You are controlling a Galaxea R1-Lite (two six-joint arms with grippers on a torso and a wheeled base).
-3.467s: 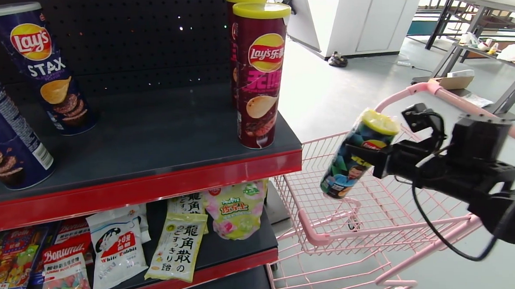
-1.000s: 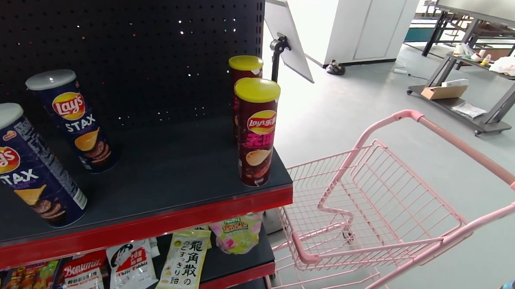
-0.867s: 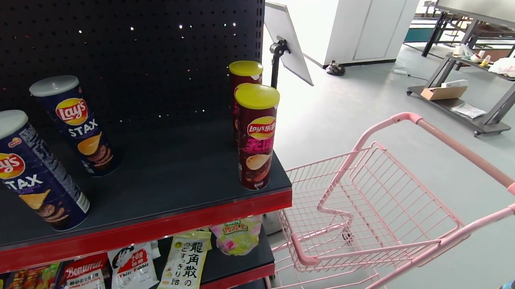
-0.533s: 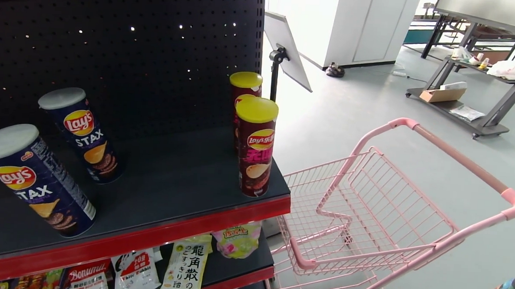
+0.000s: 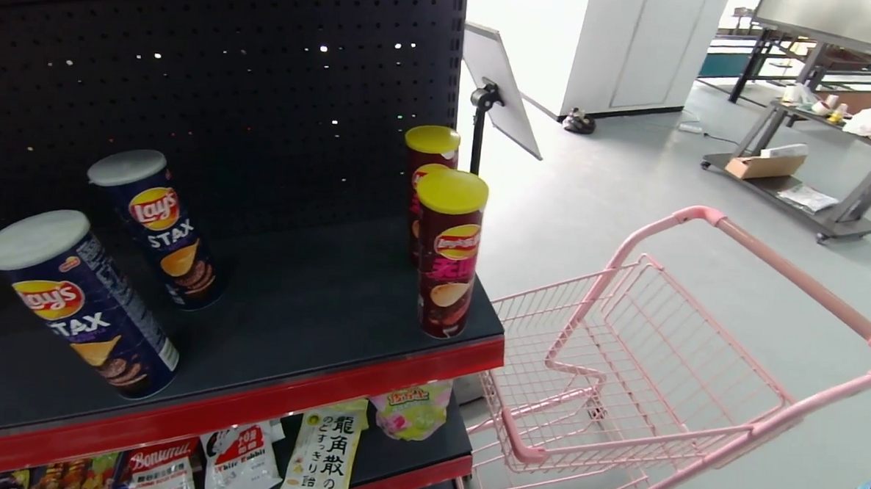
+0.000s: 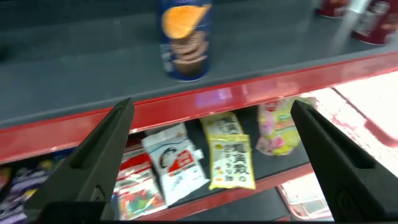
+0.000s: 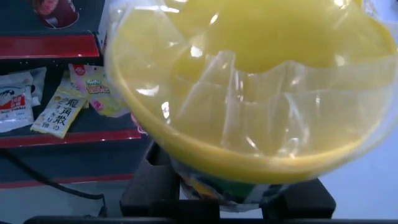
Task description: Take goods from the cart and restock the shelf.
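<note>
Chip can (image 7: 249, 81) with the yellow lid sits clamped between the fingers of the right gripper (image 7: 227, 198), lid end towards the wrist. Past that gripper lies the pink cart (image 5: 787, 271), and beside it the shelf (image 5: 270, 325), where two maroon cans (image 5: 447, 260) stand at the end nearest the cart. The left gripper (image 6: 211, 112) holds nothing, its fingers spread well apart. Straight ahead of it runs the shelf's red edge. Snack bags (image 6: 231, 162) lie below that edge, and a dark blue can (image 6: 185, 37) stands upright above it.
</note>
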